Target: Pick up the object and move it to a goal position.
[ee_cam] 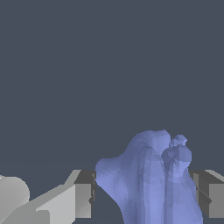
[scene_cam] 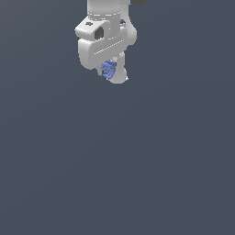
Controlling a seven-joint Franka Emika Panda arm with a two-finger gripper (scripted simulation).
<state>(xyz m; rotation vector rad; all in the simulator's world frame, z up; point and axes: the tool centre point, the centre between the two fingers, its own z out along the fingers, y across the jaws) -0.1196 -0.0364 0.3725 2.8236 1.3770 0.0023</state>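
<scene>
Flat slate-grey backdrop, featureless in both views. My gripper point(scene_cam: 111, 75) hangs near the top of the exterior view, white and smooth-shelled. The object point(scene_cam: 108, 69) sits between my fingers point(ee_cam: 83, 199), clamped on both sides. It is periwinkle-blue, lumpy, faceted, with small rounded knobs on one side point(ee_cam: 153, 183).

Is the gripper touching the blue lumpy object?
Touching. In the wrist view, the blue lumpy object fills the space between both fingers of the gripper.
</scene>
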